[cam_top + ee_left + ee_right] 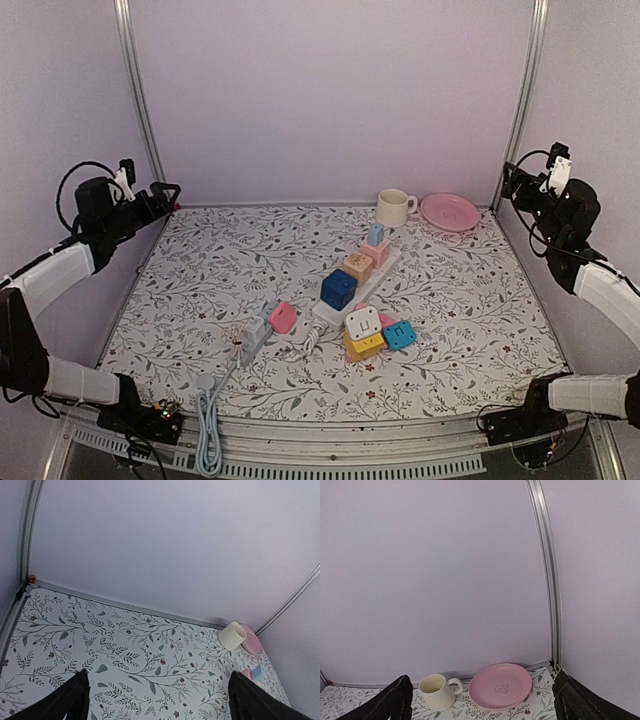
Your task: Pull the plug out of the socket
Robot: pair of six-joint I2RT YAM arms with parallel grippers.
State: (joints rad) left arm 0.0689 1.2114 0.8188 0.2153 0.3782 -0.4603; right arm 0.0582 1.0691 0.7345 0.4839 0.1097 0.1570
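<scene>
Both wide open, seemingly empty: left claw (159, 697), right claw (482, 700).

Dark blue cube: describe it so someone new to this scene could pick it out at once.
Mid-table, on the floral cloth, a white strip runs diagonally with a row of coloured cubes. The dark blue cube sits at its near end, the darkest and largest of the row.
</scene>
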